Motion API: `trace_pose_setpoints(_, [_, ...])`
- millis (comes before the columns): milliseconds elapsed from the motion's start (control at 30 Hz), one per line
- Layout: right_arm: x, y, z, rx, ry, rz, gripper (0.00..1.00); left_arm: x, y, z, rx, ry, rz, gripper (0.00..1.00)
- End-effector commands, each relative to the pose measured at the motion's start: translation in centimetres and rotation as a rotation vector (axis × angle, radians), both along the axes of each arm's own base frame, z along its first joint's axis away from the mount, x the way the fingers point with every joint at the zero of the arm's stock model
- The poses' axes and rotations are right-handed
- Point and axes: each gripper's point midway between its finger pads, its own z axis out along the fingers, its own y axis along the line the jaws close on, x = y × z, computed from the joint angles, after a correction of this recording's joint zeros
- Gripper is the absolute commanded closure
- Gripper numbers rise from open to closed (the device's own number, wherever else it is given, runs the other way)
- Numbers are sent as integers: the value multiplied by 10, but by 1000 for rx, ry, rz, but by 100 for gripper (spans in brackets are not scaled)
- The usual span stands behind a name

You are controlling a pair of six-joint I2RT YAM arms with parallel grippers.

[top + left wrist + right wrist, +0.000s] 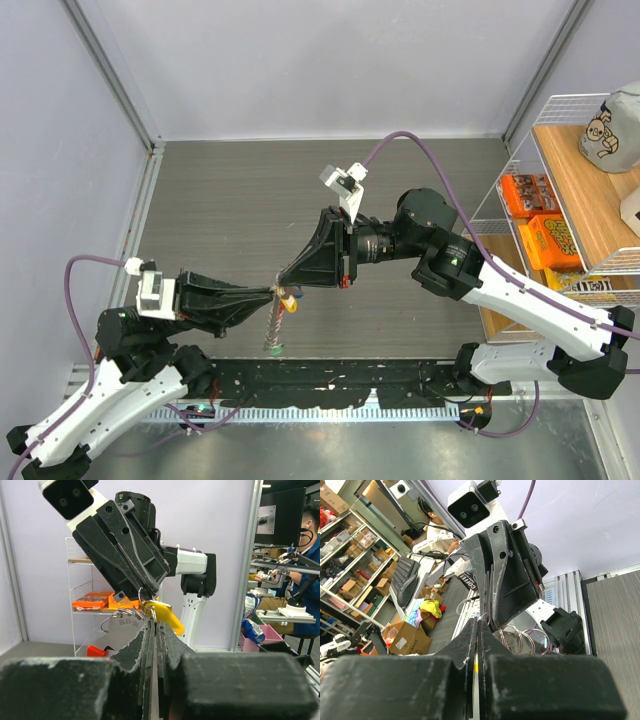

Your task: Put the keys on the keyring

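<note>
Status: both arms meet mid-air over tabletop (220,200) centre | right gripper (285,283): jaws pressed together, pinching top of keyring (274,322), chain hanging straight down | left gripper (271,291): jaws nearly together on keys (122,630) beside yellow tag (169,619); I read it as a pinch | tips touching.

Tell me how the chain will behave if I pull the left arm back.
Probably floppy: the chain hangs limp from where the left gripper meets the right gripper. It will likely swing, since a green tag weights its free end. It looks thin and light, so it shouldn't resist much.
</note>
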Motion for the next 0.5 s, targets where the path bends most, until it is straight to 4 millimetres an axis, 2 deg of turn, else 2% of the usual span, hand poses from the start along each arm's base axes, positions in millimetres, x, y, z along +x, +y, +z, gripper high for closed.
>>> trace_pose_setpoints(0, [-5, -8, 23, 71, -56, 6, 95, -12, 6, 22, -41, -53, -31, 90])
trace_pose_setpoints(167, [-6, -9, 25, 75, -60, 7, 95, -11, 5, 21, -36, -49, -32, 90])
trace_pose_setpoints(367, [-7, -9, 26, 78, -62, 11, 94, -6, 3, 18, -32, -32, -14, 77])
trace_pose_setpoints(467, [-8, -10, 28, 82, -61, 13, 94, -2, 2, 17, -29, -22, -4, 76])
